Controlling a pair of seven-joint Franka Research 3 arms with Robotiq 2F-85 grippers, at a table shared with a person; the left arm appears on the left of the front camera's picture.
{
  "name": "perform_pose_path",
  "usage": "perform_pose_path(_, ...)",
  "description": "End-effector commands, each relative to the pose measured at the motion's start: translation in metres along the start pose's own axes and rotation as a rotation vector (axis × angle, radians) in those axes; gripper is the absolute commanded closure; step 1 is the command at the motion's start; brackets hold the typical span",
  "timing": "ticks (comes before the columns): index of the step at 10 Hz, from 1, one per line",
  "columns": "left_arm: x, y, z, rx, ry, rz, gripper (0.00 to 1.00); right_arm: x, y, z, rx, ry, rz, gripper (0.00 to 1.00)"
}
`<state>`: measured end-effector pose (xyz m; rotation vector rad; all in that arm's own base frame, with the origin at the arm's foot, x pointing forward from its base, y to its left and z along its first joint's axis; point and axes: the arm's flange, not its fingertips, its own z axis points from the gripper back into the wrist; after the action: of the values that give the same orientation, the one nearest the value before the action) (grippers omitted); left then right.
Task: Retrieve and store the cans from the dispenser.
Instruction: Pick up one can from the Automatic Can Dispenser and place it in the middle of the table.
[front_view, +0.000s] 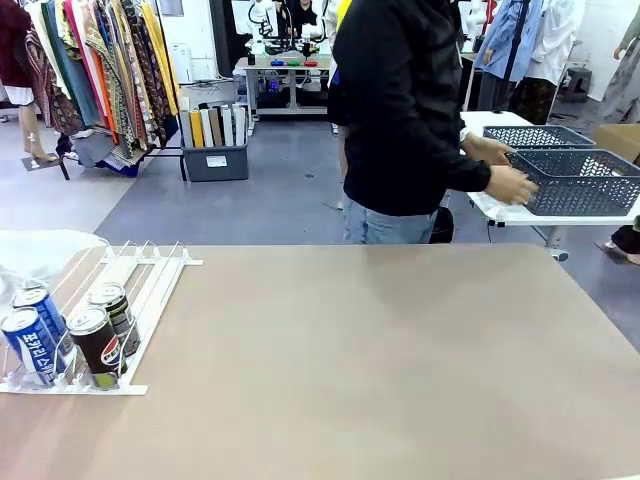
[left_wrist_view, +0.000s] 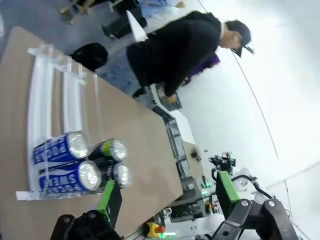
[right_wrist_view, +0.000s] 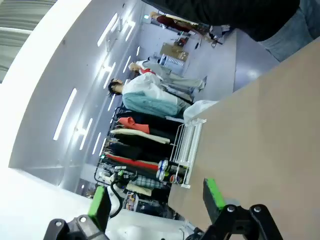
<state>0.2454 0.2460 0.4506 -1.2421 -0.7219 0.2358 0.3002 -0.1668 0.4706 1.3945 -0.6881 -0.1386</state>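
Left hand (left_wrist_view: 165, 181) stands wide open with nothing between its green pads (left_wrist_view: 106, 197), and an edge of the worktop (left_wrist_view: 135, 145) cuts across between its fingers. Just ahead of it, off toward one finger, the four cans (left_wrist_view: 82, 162) stand packed two by two at the near end of the dispenser (left_wrist_view: 40, 95), close against the small end stops. The blue pair is on the side toward the worktop's left edge. The black pair is beside them, toward the open surface. Beyond the cans the lanes run away from the hand, white rails and clear dividers, almost to the far edge.

Right hand (right_wrist_view: 156, 189) is open too and holds nothing. It is well apart from the dispenser, which shows small ahead of it at the worktop's edge. Between that hand and the rack lies a broad stretch of plain tan surface, running out to the far and right edges. Past the far edge a person (front_view: 400, 110) in a black top reaches toward a dark basket (front_view: 580, 180) on a side table, well away from both hands.
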Motion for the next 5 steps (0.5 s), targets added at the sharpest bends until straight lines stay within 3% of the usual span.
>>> perform_pose_path(1, 0.0082, -0.0129, -0.0086, -0.034, 0.032, -0.011, 0.0, -0.0024, 0.007, 0.0009, 0.021, 0.015, -0.009, 0.0)
perform_pose_path(5, 0.0082, -0.0129, -0.0086, -0.034, 0.032, -0.011, 0.0, -0.0024, 0.007, 0.0009, 0.021, 0.015, -0.009, 0.0)
